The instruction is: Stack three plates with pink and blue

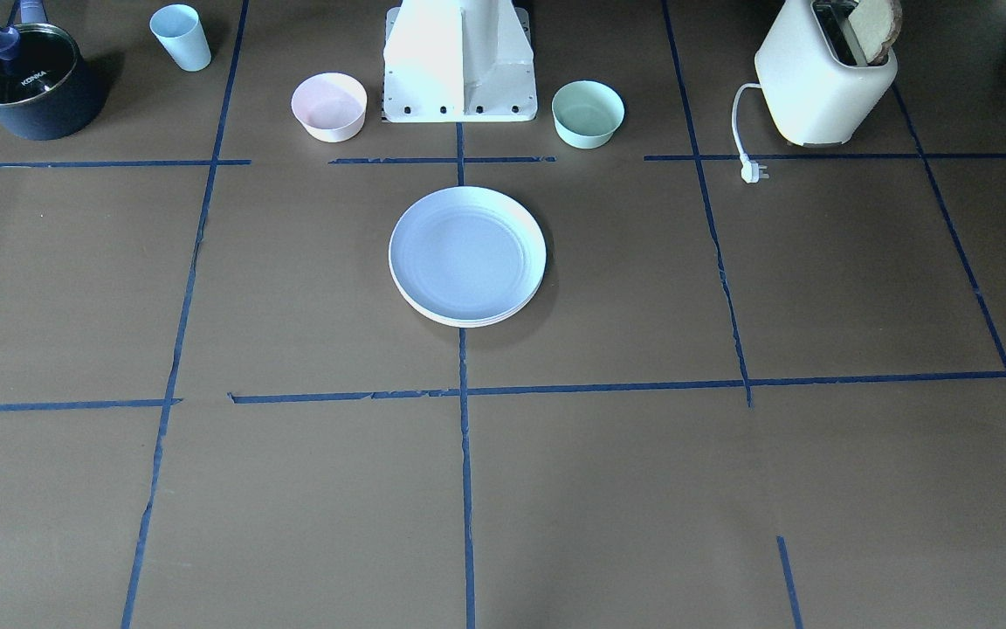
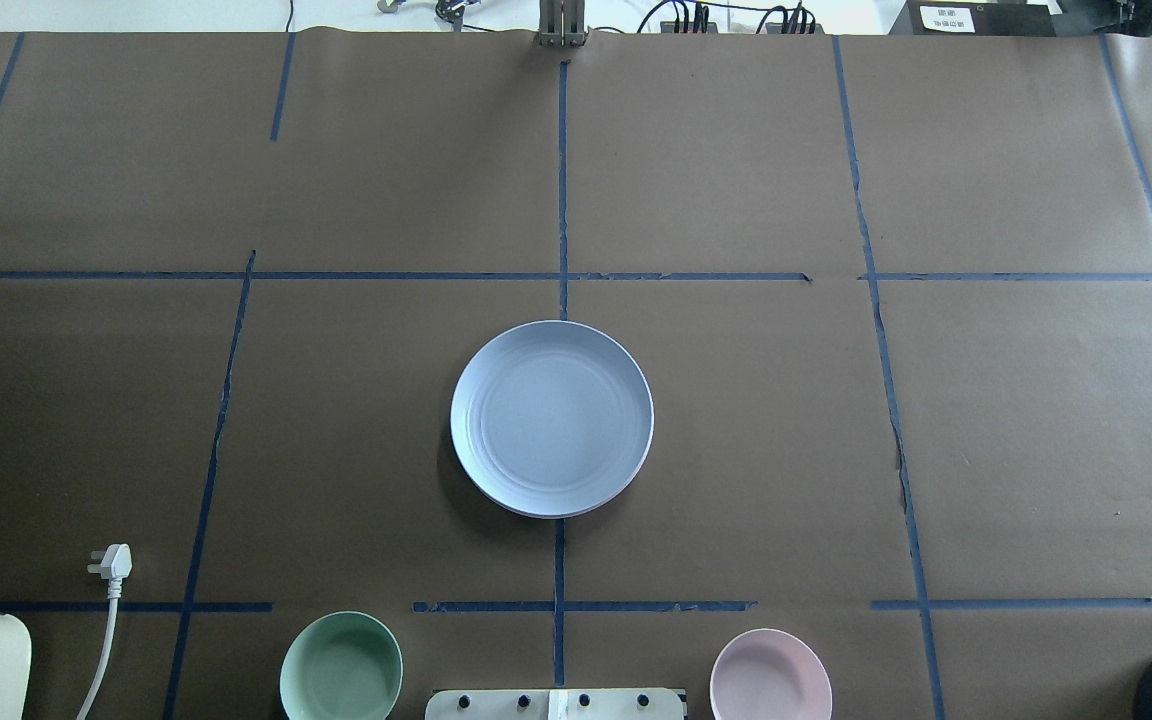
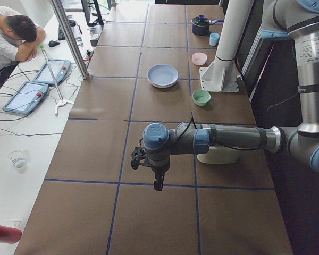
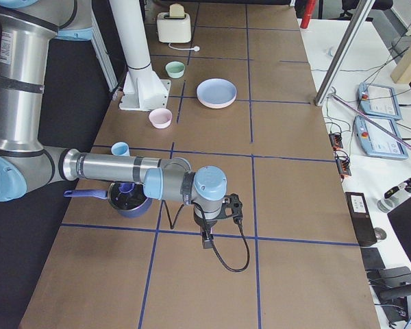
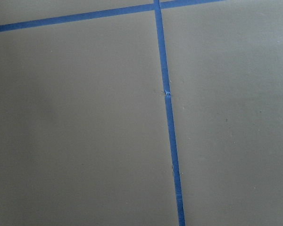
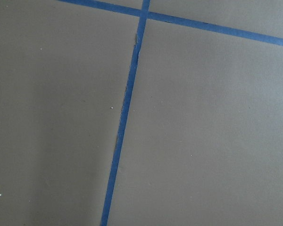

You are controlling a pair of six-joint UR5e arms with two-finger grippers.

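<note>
Squarely stacked, the plates [image 1: 466, 253] lie flat, blue uppermost.

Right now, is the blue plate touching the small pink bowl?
Apart. The overhead view shows bare table between the blue plate and the pink bowl.

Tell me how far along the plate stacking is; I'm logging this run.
It looks done. The light blue plate sits at the centre of the table on the lower plates; their rims show, but their colours are unclear. Nothing is in hand: the left gripper and right gripper hang over paper far from them. Nothing seems left.
</note>
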